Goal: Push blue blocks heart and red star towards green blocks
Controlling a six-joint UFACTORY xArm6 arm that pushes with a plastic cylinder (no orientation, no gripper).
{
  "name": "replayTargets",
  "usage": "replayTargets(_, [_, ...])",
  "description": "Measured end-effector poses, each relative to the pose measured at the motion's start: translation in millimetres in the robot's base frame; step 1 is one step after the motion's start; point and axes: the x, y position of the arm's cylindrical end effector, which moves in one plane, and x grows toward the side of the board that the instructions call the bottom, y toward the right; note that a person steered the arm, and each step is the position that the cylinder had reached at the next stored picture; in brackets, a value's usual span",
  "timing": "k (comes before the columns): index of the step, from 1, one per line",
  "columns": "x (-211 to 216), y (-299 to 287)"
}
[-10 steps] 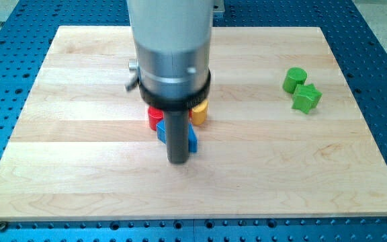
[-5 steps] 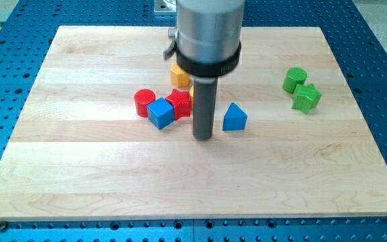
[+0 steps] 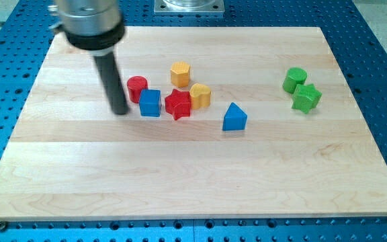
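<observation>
My tip [image 3: 119,111] rests on the board at the view's left, just left of the blue cube [image 3: 150,103] and below-left of the red cylinder [image 3: 137,88]; I cannot tell if it touches either. The red star [image 3: 178,105] sits right of the blue cube, with a small gap between them. A blue triangle-like block [image 3: 234,117] lies alone to the right of the cluster. The green cylinder [image 3: 294,79] and green star [image 3: 306,98] stand together at the far right, well apart from the rest.
A yellow hexagon [image 3: 180,72] sits above the red star. A second yellow block [image 3: 200,96] touches the star's right side. The wooden board [image 3: 193,195] lies on a blue perforated table.
The rod has moved from the middle of the cluster to its left side. The blue triangle-like block was pushed right earlier. The red cylinder and blue cube have shifted slightly up and left.
</observation>
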Motion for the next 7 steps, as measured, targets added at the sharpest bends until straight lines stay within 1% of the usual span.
replayTargets(1, [-21,90])
replayTargets(2, [-22,165])
replayTargets(3, [-31,141])
replayTargets(4, [15,117])
replayTargets(5, [-14,162])
replayTargets(6, [-35,185])
replayTargets(7, [7,109])
